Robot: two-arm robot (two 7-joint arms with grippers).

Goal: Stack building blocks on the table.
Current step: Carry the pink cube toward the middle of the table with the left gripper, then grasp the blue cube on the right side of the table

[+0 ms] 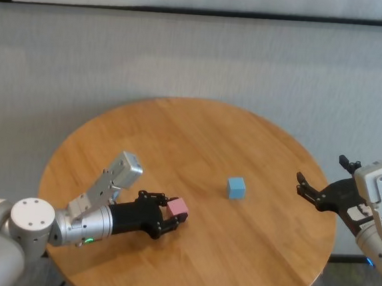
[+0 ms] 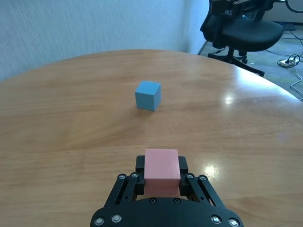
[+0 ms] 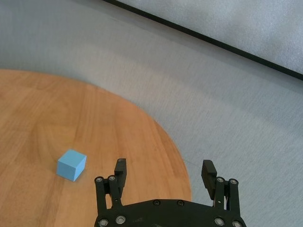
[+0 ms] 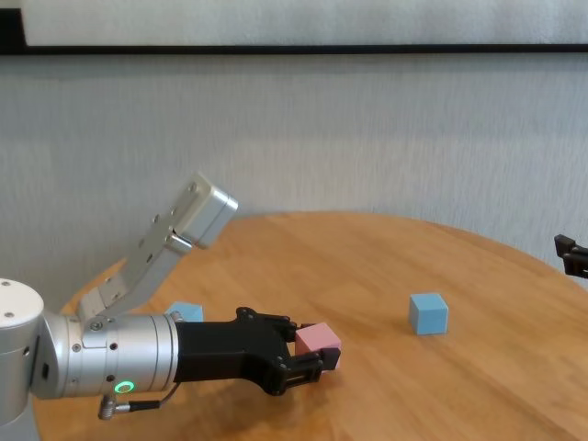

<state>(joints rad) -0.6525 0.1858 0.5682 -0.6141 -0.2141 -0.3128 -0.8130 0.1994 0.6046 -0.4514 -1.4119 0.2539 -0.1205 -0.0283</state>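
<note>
Clamped in the left tool [image 1: 173, 216], pink block [image 1: 178, 207] could knock the blue block [image 1: 236, 187] at two o'clock; right tool [image 1: 310, 190] idles open.

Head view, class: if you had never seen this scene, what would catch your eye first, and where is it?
First, the pink block clamped in the left gripper over the near-left part of the table. Next, a blue block sitting alone near the table's middle. The right gripper waits open and empty at the table's right edge; the chest view shows another blue block behind the left arm.
</note>
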